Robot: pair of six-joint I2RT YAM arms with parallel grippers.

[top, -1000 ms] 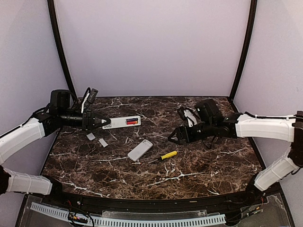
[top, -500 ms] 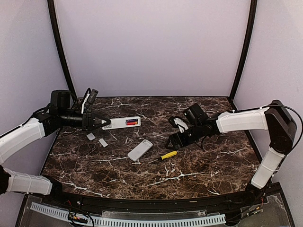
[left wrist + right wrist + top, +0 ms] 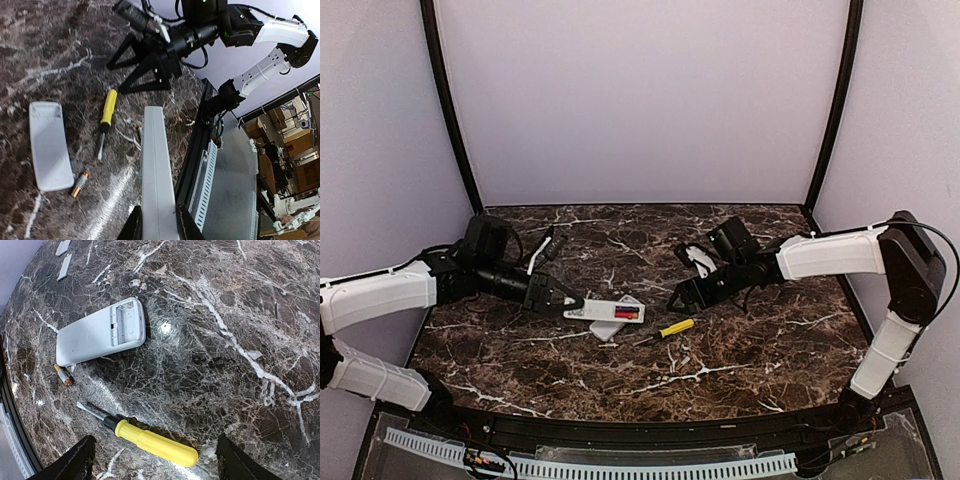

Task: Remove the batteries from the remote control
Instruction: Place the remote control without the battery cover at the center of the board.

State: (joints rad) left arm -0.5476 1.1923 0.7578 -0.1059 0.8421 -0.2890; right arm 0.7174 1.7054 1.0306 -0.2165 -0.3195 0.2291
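My left gripper (image 3: 575, 303) is shut on one end of a white remote control (image 3: 602, 310), held above the table with red and dark batteries (image 3: 627, 313) showing in its open compartment. In the left wrist view the remote (image 3: 156, 160) runs out from between the fingers (image 3: 136, 224) with its plain side up. A second white remote (image 3: 97, 334) lies on the marble with an empty compartment, and a loose reddish battery (image 3: 63, 375) lies by its end. My right gripper (image 3: 680, 296) stands open just above the yellow-handled screwdriver (image 3: 152, 441).
Two small flat white covers (image 3: 64, 265) lie at the far left of the marble table (image 3: 740, 350). The screwdriver (image 3: 668, 329) lies right of the second remote (image 3: 610, 327). The table's dark front edge (image 3: 197, 150) is well away from the held remote.
My left arm has carried the remote from the back left towards the middle, over the second remote. My right gripper came down and now hovers by the screwdriver.
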